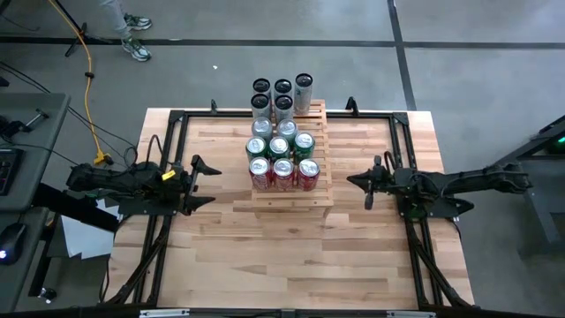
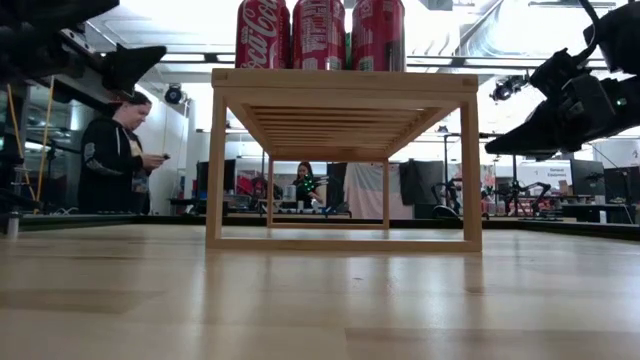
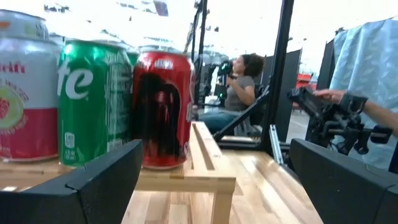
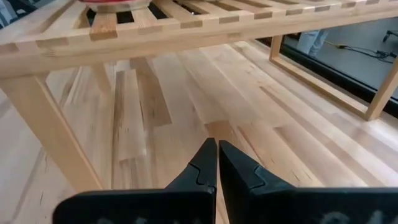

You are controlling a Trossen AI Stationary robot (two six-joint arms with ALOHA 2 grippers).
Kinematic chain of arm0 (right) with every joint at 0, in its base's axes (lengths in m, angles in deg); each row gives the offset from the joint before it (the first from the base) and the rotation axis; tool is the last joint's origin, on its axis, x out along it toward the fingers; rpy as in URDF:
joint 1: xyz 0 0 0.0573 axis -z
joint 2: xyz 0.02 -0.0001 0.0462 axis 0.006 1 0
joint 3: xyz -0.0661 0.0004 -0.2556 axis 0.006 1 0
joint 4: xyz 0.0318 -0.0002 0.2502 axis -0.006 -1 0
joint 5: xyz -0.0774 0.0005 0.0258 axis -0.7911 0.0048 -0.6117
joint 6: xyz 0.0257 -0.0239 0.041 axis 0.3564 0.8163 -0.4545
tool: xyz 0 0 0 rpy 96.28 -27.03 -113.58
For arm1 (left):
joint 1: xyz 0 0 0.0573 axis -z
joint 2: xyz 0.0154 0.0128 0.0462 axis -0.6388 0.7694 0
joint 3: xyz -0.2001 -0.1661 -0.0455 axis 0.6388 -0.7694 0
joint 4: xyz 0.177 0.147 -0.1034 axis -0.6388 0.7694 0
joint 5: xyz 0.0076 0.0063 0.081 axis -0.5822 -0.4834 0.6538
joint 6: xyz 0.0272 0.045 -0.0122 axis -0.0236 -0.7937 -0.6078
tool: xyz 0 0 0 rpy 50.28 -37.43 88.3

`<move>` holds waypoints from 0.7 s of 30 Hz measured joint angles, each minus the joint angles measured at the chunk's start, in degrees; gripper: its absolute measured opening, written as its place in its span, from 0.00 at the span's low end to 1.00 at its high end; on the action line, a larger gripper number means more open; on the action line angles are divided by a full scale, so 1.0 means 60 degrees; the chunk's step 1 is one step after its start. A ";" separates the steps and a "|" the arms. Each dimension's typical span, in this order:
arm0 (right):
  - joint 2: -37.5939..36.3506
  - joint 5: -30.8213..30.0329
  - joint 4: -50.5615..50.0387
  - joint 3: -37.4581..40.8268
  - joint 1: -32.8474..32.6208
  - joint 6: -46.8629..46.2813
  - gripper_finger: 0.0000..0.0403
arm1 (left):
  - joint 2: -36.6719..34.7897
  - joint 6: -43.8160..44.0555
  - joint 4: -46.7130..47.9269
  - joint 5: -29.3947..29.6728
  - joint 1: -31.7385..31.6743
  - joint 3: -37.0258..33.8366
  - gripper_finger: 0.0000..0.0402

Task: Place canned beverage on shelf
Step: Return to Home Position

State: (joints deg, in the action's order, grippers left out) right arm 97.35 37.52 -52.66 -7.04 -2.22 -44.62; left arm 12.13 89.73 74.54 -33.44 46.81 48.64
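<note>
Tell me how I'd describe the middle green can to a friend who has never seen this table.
Find the pale slatted shelf in the middle of the wooden table. Three red cans stand along its front edge, three green ones right behind. Yours is the middle green can, with a green neighbour on each side.

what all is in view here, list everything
red cans: three, red, front row of the shelf
green cans: three, green, row behind the red
other cans: several, silver or dark tops, back rows
shelf: one, pale wood, table centre
table: one, light wood, under the shelf
people: at least two, in the room beyond the table
left tool: one, dark, open, left of the shelf
right tool: one, dark, shut, right of the shelf
</note>
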 joint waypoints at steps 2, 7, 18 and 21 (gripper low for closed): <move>-0.0282 0.0000 -0.0201 0.0001 -0.0007 0.0000 0.00 | -0.0355 0.0003 0.0276 0.0005 0.0008 0.0000 0.98; -0.1392 0.0005 -0.0436 0.0001 -0.0007 0.0004 0.00 | -0.0343 0.0002 0.0215 0.0032 0.0096 0.0023 0.98; -0.3640 -0.0060 -0.0092 0.0005 -0.0052 0.0004 0.00 | -0.0341 0.0003 0.0676 0.0029 0.0111 0.0000 0.98; -0.3644 -0.0048 -0.0396 0.0005 -0.0072 0.0004 0.00 | -0.0338 0.0003 0.0643 0.0033 0.0111 -0.0004 0.98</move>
State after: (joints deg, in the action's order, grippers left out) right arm 75.49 37.23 -55.04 -7.01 -2.65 -44.60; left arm 10.11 89.75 78.39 -33.24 47.47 48.62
